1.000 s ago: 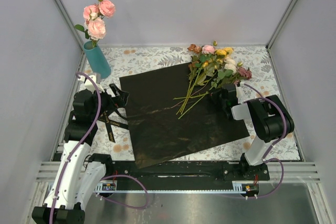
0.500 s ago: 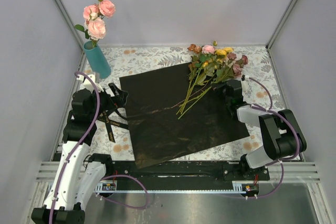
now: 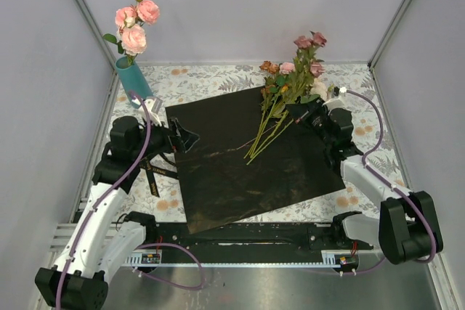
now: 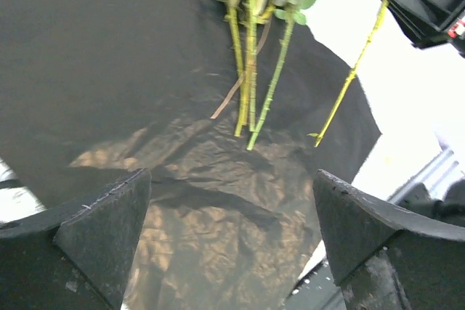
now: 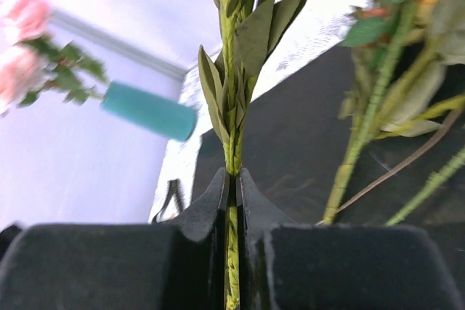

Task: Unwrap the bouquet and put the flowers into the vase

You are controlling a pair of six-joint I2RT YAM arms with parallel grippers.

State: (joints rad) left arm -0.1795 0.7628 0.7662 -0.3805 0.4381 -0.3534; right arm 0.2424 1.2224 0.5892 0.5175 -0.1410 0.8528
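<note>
The right gripper [image 5: 232,179] was clamped on one leafy rose stem [image 5: 231,107], held upright. The other flowers [image 3: 270,117] lay just to its left on the black paper [image 3: 232,172]. The vase [image 3: 135,83] stood far to its left. The left gripper [image 4: 229,201] hovered wide open.

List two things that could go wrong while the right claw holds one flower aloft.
The right claw pinches one thin stem; its blooms might swing or slip. The narrow vase stands far left and already holds pink roses; pushing in another stem might tip it.
</note>
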